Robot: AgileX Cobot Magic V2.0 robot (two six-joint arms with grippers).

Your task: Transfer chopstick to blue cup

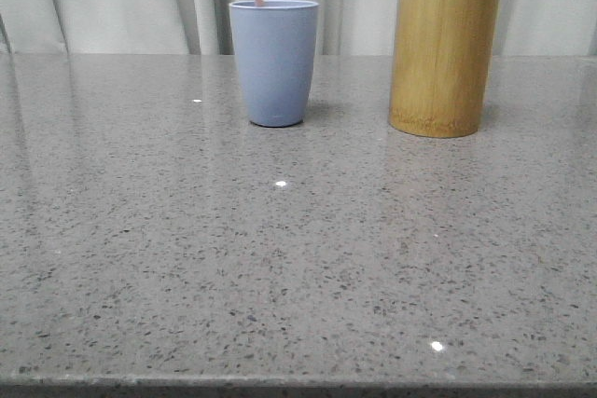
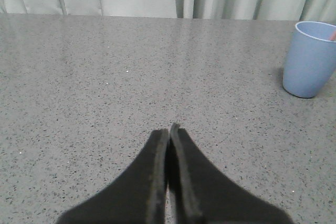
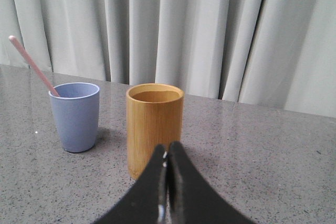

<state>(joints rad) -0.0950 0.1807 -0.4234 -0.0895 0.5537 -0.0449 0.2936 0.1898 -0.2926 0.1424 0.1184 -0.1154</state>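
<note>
My left gripper (image 2: 169, 132) and right gripper (image 3: 167, 153) are both closed on nothing. Ahead of them, the thin salmon-pink chopstick (image 3: 32, 65) leans inside the matte pale grey-blue plastic cup (image 3: 75, 116), beside the tall tan bamboo cylinder (image 3: 154, 128). I judge the transfer done, so I should keep both arms well back and jostle neither.

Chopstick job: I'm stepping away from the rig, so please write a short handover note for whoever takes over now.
Left tool: shut, holding nothing, over bare table.
Right tool: shut, holding nothing, near the bamboo holder.
Chopstick: standing in the blue cup, leaning on its rim, its top sticking out.
Done: the chopstick is in the blue cup.
Left: nothing visible to move; from the right wrist view the holder looks empty, though its bottom is hidden.
</note>
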